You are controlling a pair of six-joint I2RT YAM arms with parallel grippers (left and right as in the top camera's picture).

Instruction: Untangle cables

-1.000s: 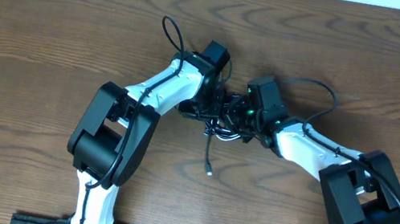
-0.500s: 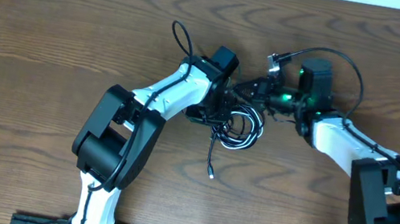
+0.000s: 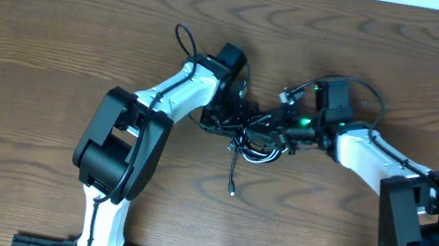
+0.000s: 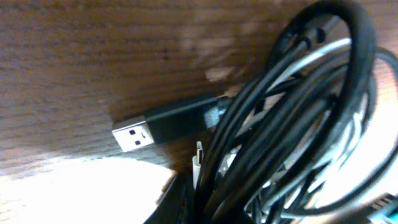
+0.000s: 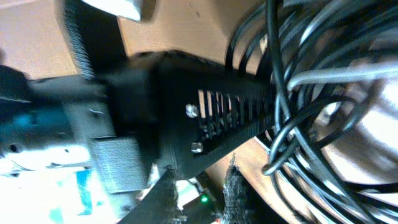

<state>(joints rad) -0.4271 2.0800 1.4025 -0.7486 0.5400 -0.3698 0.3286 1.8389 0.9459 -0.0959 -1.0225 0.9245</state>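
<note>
Cable tangle (image 3: pixel 258 138): centre of table (image 3: pixel 54 42), between both hands. Left hand (image 3: pixel 237 115) clenched, apparently on its left edge. Right hand (image 3: pixel 288 127) at its right edge, grip undeterminable. Loose plug end (image 3: pixel 232 191) trails toward the robot.

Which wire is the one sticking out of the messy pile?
On the wooden table, find the dark tangle of cables between the two white arms. One thin black cord runs out of it toward the robot's base, alone on bare wood, ending in a tiny plug.
</note>
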